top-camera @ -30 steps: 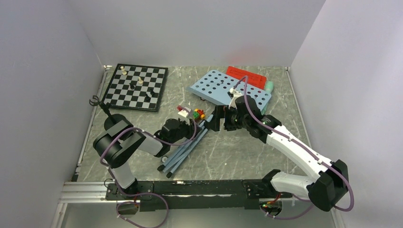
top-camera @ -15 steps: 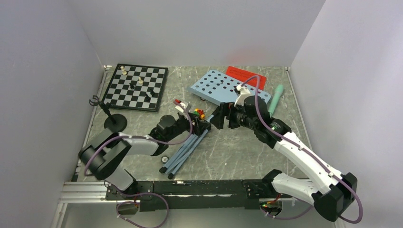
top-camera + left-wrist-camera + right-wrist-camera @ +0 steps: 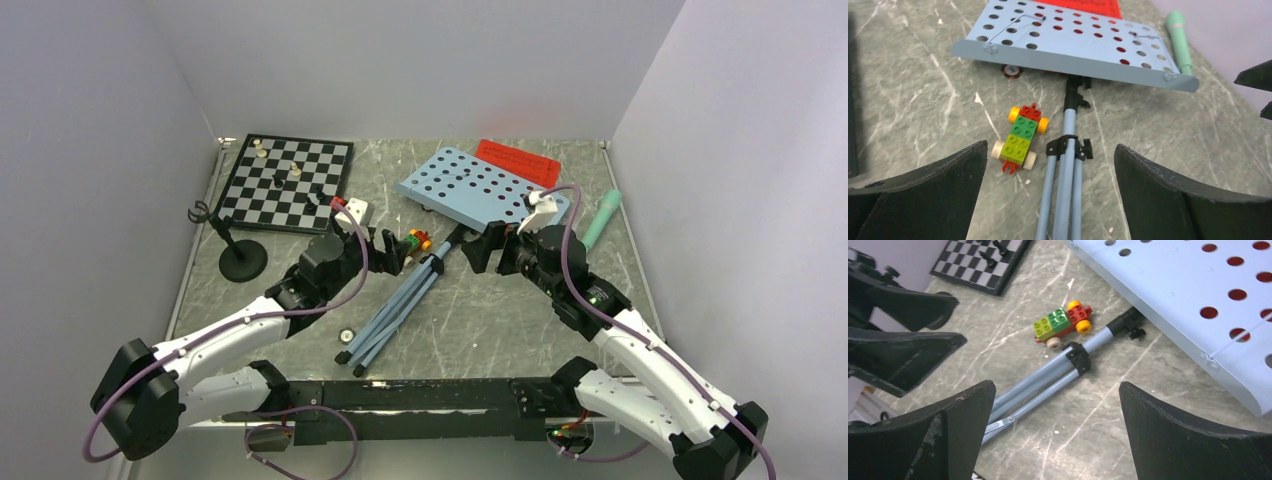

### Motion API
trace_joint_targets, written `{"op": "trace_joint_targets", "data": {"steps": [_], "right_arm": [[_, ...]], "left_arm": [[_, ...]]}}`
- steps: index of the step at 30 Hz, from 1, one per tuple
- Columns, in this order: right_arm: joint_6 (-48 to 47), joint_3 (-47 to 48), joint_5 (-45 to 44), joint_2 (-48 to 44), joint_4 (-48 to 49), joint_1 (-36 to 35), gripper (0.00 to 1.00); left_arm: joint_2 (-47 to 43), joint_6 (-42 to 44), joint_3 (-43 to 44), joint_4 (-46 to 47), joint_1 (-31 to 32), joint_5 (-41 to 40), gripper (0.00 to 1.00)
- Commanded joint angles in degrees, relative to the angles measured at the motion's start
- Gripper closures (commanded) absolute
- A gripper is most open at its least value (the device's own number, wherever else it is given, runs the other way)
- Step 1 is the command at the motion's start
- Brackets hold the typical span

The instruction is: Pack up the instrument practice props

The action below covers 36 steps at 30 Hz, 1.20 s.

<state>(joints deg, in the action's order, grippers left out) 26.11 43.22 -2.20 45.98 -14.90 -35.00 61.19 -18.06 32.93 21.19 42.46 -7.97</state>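
The light blue perforated music stand lies flat, its folded tripod legs running toward the near edge. My left gripper is open, hovering over the tripod with nothing between its fingers. My right gripper is also open and empty, just right of the stand's black neck. The red sheet-music pages lie behind the stand's plate. At the right lies the mint-green microphone. The black round-base mic stand stands upright at the left.
A chessboard with a few pieces sits at the back left. The small multicoloured block toy lies just left of the tripod's collar. A small round disc rests near the leg ends. Walls close in left, right and behind.
My left gripper has opened off the tripod legs and that arm has lifted and drawn back to the left. The right arm has drawn back to the right. The microphone now lies further right.
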Motion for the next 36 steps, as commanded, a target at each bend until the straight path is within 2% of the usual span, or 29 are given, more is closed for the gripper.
{"op": "trace_joint_targets", "data": {"steps": [1,5,13,23,30,36], "right_arm": [[0.98,-1.47,-5.52,-1.56,3.97,0.11,0.00],[0.60,-3.32,-6.60,-3.17,6.32,0.11,0.00],[-1.09,-8.93,-7.93,-8.20,13.40,0.11,0.00],[-2.08,-7.02,-8.53,-5.19,10.12,0.10,0.00],[-1.50,-8.23,-3.86,-4.31,11.78,0.11,0.00],[-1.13,-8.72,-2.47,-3.99,12.52,0.11,0.00]], "left_arm": [[-1.89,0.03,5.36,-13.29,0.18,-3.10,0.01],[-3.39,-2.21,7.66,-18.87,0.23,-2.76,0.01],[-8.80,-7.61,9.70,-26.56,0.16,-8.17,0.01],[-8.38,-9.76,13.50,-33.06,0.09,-12.98,0.01],[-7.21,-6.80,9.19,-30.29,0.18,-5.86,0.01],[-9.03,-10.29,8.30,-31.11,0.19,-9.09,0.01]]}}
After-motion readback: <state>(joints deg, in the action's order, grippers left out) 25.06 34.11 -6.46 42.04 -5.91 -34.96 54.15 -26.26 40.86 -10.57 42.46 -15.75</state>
